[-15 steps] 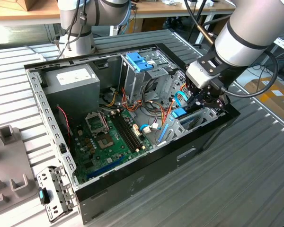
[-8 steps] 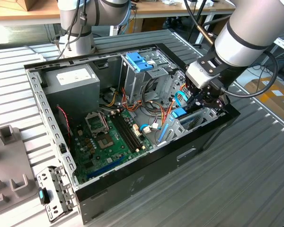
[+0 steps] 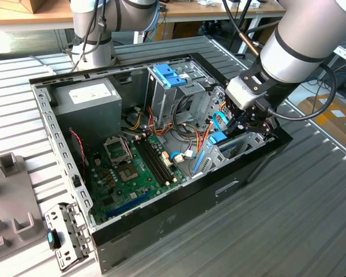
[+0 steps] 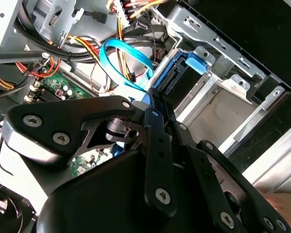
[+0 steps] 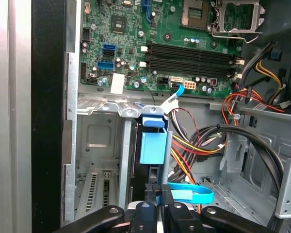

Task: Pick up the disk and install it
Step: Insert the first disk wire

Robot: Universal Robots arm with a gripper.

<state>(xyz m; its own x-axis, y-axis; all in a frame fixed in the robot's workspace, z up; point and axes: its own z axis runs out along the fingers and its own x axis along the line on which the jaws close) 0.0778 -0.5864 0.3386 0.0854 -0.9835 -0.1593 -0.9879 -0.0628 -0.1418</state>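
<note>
Disk [image 5: 153,145] stands on edge in the drive cage [image 3: 245,144] at the front of the open computer case [image 3: 161,225], toward the exterior view's right. Its light-blue carrier shows in both wrist views. The gripper [image 5: 156,191] has its fingers drawn narrow and pinched on its upper edge, so I judge it held. It is probably dense and rigid for its size, with a smooth metal body that could slip. The plastic carrier is the springier part and might flex or bind on the cage rails. It should not be knocked. The flat faces near the middle of the edge look like the safest hold. Room is tight: a blue data cable [image 5: 189,194] and bundled power wires [image 3: 181,130] lie just beside the cage, with the motherboard [image 3: 132,173] nearby. The case rests on a ribbed metal table [image 3: 288,231], with workbenches [image 3: 40,11] behind.
</note>
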